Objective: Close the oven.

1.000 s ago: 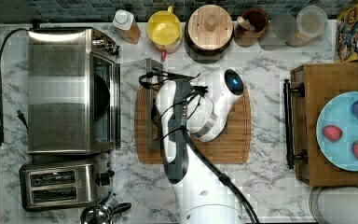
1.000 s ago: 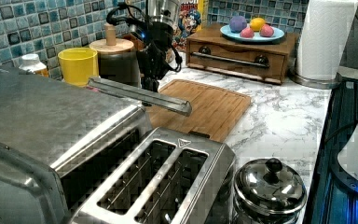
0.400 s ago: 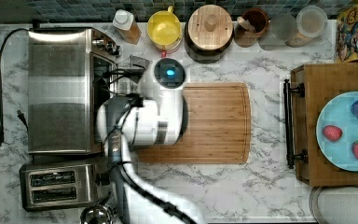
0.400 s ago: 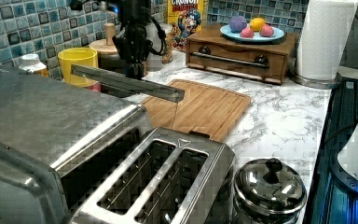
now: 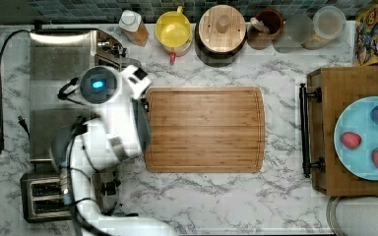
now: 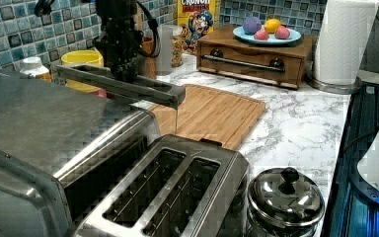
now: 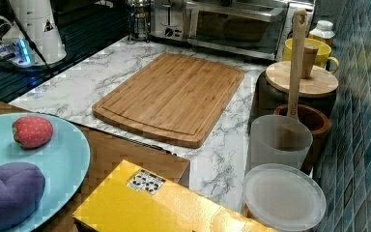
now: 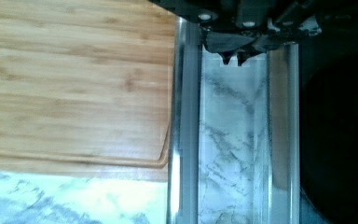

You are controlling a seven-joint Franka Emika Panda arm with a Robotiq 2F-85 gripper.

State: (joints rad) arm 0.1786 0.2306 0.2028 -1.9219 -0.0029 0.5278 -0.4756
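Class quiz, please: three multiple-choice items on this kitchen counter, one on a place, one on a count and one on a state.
1. In the top view, what lies between the oven and the wooden stand with the blue plate?
A. a frying pan
B. a wooden cutting board
C. a kettle

2. How many slots does the small toaster have?
A. two
B. four
C. six

3. How does the oven door stand?
A. lying flat, fully open
B. taken off
C. swung up, its handle level with the oven's top

Answers:
1. B: the cutting board sits on the marble between the oven and the stand.
2. A: the left view shows two slots in the toaster.
3. C: in the left view the bar handle is up at roof height, and in the right view the oven door stands raised.
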